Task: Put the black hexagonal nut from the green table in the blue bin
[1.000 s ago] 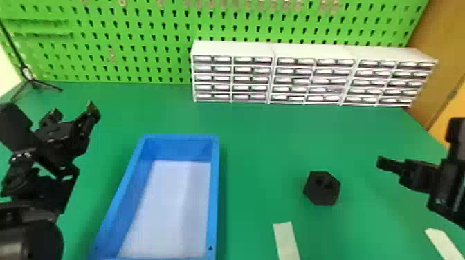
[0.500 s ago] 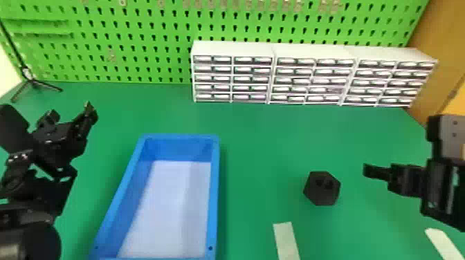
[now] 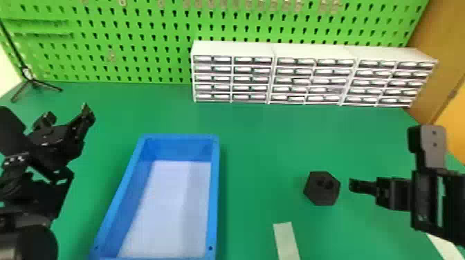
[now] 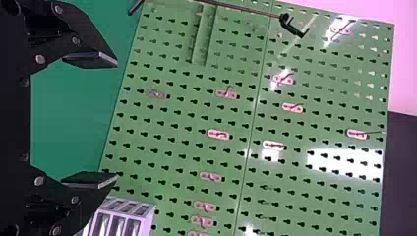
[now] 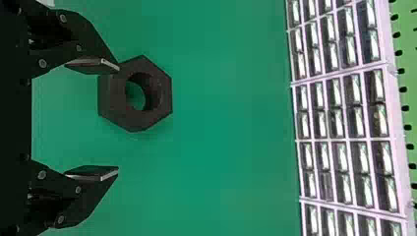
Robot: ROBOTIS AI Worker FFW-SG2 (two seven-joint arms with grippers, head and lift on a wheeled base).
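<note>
Nearest on the green bench (image 3: 256, 138), a pale strip (image 3: 286, 240) lying flat, plus a 2nd strip (image 3: 444, 247) partly behind the right arm. To the left of the pale strip, the bin (image 3: 215, 193): blue, rectangular, upright, open at the top, with its long sides running away toward the back. Inside, a flat white floor between blue walls, shaded along the left side.

A little farther in, on the bench between bin and right end effector (image 3: 385, 162), the black nut (image 3: 321, 190), lying flat, well apart from the bin. In the right wrist view, green visible through its hole. Just beside it, the right end effector, with 2 fingers spread wide and no grip on anything. Off to the left of the bin, above the bench, the left end effector (image 3: 68, 110), likewise wide open and gripping nothing.

Farther back, 3 white drawer units (image 3: 231, 48) in a row, each 5 rows high, with shiny fronts; contents too small to tell. Behind, a green pegboard (image 3: 138, 52) with small hooks, and at its left a black stand (image 3: 32, 81) on the bench.
</note>
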